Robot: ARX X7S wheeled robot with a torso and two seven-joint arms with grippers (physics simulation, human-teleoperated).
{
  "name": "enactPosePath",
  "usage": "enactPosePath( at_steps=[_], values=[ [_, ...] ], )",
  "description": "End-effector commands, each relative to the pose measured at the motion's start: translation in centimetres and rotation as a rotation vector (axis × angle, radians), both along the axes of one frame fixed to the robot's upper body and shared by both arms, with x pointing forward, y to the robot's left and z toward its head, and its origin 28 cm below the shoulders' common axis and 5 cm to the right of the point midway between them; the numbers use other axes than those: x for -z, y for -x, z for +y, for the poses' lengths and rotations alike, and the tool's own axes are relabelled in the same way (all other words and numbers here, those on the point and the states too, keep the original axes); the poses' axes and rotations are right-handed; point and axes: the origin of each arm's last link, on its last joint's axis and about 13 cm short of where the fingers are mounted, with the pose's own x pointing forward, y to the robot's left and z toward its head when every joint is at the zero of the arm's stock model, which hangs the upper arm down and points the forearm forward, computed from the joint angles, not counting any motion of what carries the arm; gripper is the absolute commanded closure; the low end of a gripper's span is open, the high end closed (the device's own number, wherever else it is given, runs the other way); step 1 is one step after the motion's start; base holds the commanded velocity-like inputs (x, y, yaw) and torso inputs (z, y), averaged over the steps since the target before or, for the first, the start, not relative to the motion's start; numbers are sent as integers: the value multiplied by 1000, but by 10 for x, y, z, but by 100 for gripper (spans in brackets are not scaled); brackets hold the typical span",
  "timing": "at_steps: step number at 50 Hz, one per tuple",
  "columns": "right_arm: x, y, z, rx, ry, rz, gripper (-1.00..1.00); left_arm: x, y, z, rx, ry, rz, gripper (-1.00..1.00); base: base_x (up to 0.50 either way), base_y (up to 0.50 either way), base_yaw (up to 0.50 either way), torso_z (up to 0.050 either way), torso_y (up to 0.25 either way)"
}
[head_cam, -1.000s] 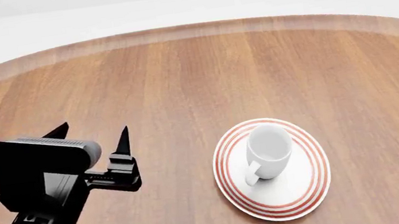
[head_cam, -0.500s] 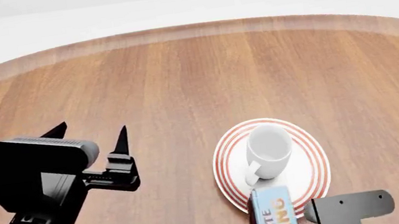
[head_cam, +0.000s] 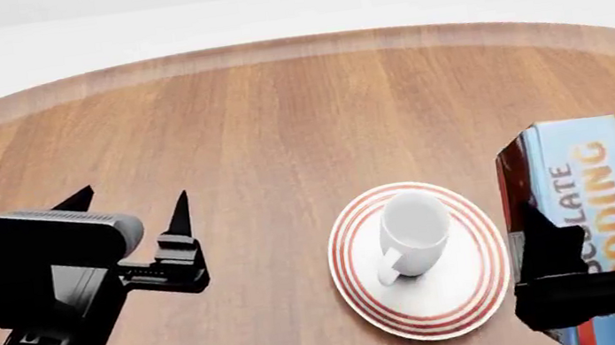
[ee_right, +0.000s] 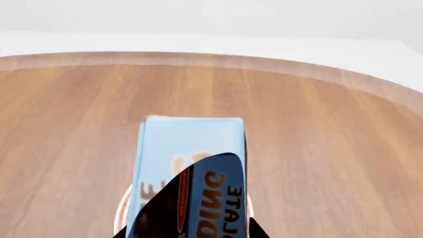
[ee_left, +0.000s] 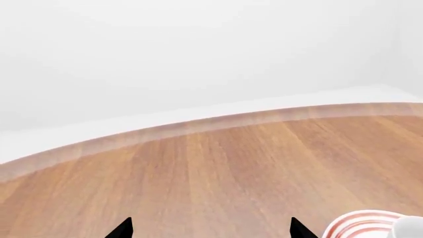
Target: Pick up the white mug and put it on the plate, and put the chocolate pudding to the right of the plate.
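The white mug (head_cam: 414,234) stands upright on the red-ringed plate (head_cam: 444,302), handle toward me. To the right of the plate, my right gripper (head_cam: 606,269) is shut on the chocolate pudding (head_cam: 577,186) and holds it up above the table. The right wrist view shows the carton (ee_right: 191,148) between the dark fingers, with a sliver of the plate (ee_right: 122,213) beneath it. Well left of the plate my left gripper (head_cam: 129,200) hangs open and empty. In its wrist view the two fingertips (ee_left: 123,229) stand wide apart, and the plate's rim (ee_left: 360,225) shows at the corner.
The round wooden table (head_cam: 276,114) stretches bare behind and between the arms, its curved far edge (head_cam: 290,43) against a white background. Nothing else stands on it in view.
My right arm came up from the near edge with the pudding and swung it from in front of the plate to the plate's right, higher. The left gripper drifted slightly left.
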Motion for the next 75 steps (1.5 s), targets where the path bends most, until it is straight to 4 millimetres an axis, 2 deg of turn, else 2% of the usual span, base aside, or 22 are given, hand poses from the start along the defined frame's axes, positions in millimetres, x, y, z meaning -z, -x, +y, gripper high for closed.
enactPosePath(
  at_steps=[1, 5, 8, 12, 13, 23, 27, 28, 31, 33, 34, 37, 42, 45, 52, 57, 63, 68, 75],
  values=[
    [-38, 10, -26, 163, 169, -326, 100, -5, -2, -4, 32, 10, -38, -100, 0, 0, 0, 0, 0],
    [-48, 3, -36, 236, 263, -460, 100, -4, -3, -5, 36, 10, -37, -100, 0, 0, 1, 0, 0],
    [-67, -1, -46, 240, 253, -593, 100, -4, -3, -5, 37, 11, -37, -100, 0, 0, 0, 0, 0],
    [-80, -11, -54, 227, 324, -680, 100, -5, -3, -6, 42, 10, -40, -100, 0, 0, 0, 0, 0],
    [-81, -13, -56, 266, 339, -671, 100, -5, -3, -6, 44, 10, -40, -100, 0, 0, 0, 0, 0],
    [-101, -60, -72, 166, 268, -617, 100, -5, -5, -9, 51, 4, -36, -100, 0, 0, 0, 0, 0],
    [-111, -85, -83, 162, 290, -588, 100, -5, -5, -9, 53, 6, -35, -100, 0, 0, 0, 0, 0],
    [-111, -85, -83, 162, 290, -588, 100, -5, -5, -9, 53, 6, -35, -100, 0, 0, 0, 0, 0],
    [-116, -107, -89, 158, 338, -548, 100, -6, -5, -10, 60, 11, -42, -100, 0, 0, 0, 0, 0],
    [-119, -121, -91, 129, 272, -508, 100, -7, -4, -10, 61, 11, -45, -100, 0, 0, 0, 0, 0],
    [-119, -121, -91, 129, 272, -508, 100, -7, -4, -10, 61, 11, -45, -100, 0, 0, 0, 0, 0],
    [-115, -146, -96, 91, 358, -412, 100, -8, -5, -11, 65, 10, -47, -100, 0, 0, 0, 0, 0],
    [-114, -167, -102, 66, 417, -329, 100, -8, -6, -12, 66, 8, -43, -100, 0, 0, 0, 0, 0],
    [-121, -175, -105, 54, 366, -309, 100, -10, -5, -13, 69, 6, -45, -100, 0, 0, 0, 0, 0],
    [-124, -191, -112, 33, 387, -224, 100, -10, -7, -13, 72, 1, -43, -100, 0, 0, 0, 0, 0],
    [-128, -196, -118, 49, 304, -188, 100, -8, -7, -15, 76, 0, -41, -100, 0, 0, 0, 0, 0],
    [-116, -202, -121, -5, 309, -118, 100, -9, -8, -14, 77, -2, -39, -100, 0, 0, 0, 0, 0],
    [-107, -212, -129, 114, 284, -93, 100, -8, -7, -16, 81, -1, -39, -100, 0, 0, 0, 0, 0],
    [-82, -222, -132, 120, 363, -34, 100, -6, -8, -17, 87, -2, -34, -100, 0, 0, 0, 0, 0]
  ],
)
